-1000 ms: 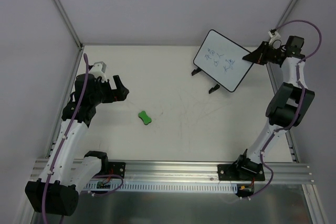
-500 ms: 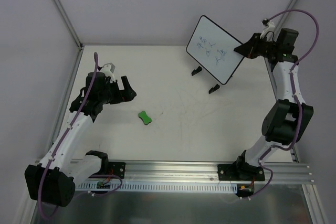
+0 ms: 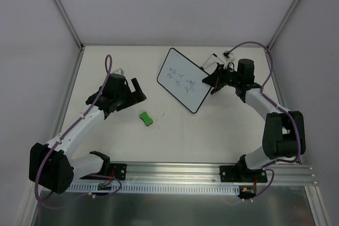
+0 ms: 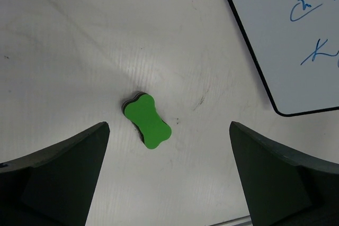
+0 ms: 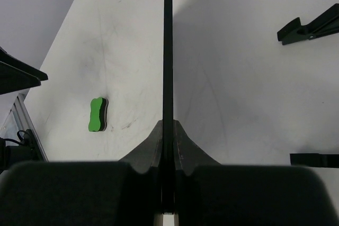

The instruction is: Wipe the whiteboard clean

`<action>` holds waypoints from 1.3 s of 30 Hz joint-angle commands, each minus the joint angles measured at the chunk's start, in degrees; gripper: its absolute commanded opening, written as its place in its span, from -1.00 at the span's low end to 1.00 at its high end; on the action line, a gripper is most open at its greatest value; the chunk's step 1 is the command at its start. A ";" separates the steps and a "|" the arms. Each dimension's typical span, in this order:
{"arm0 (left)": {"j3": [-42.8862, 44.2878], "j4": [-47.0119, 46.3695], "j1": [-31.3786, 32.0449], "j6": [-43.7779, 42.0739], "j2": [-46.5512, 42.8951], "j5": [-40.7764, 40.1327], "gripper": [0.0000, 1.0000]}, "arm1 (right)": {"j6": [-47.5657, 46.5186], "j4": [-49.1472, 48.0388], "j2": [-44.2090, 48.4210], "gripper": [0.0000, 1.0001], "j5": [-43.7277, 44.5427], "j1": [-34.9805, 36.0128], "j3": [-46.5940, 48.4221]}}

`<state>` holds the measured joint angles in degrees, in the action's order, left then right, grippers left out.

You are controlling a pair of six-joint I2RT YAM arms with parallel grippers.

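The whiteboard (image 3: 181, 80) is white with a thin black rim and blue scribbles. It is held tilted above the table's middle. My right gripper (image 3: 211, 80) is shut on its right edge. In the right wrist view the whiteboard (image 5: 168, 46) shows edge-on between my gripper's (image 5: 168, 130) closed fingers. My left gripper (image 3: 139, 92) is open and empty, above and just behind the green peanut-shaped eraser (image 3: 146, 119). In the left wrist view the eraser (image 4: 147, 119) lies on the table ahead of my open gripper (image 4: 169, 175). The whiteboard's corner (image 4: 296, 30) shows at the top right.
Two black stand feet (image 5: 310, 25) (image 5: 313, 159) lie on the table right of the board in the right wrist view. White walls and metal posts enclose the table. An aluminium rail (image 3: 175, 173) runs along the near edge.
My right arm has swung the whiteboard down and left from the far right corner to the table's middle. My left gripper has moved right, toward the eraser.
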<state>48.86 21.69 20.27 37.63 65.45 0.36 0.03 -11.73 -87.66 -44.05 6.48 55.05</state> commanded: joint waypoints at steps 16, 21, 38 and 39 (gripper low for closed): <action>-3.95 -1.13 8.29 16.42 11.01 -11.70 0.54 | 4.80 -19.30 6.01 -0.99 5.47 6.44 -13.47; -5.26 -1.04 10.31 21.69 12.77 -12.66 0.33 | 4.80 -19.12 6.18 -0.99 5.47 6.53 -14.09; -3.69 -0.95 13.65 24.51 20.07 -14.16 0.08 | 4.98 -18.95 4.95 -0.99 3.98 6.62 -14.09; -3.69 -0.86 13.74 24.51 20.07 -14.16 0.05 | 4.98 -18.95 4.87 -0.99 3.80 6.70 -14.09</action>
<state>44.21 20.47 33.45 60.88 85.03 -11.68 6.66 -27.64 -83.55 -39.42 12.58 41.32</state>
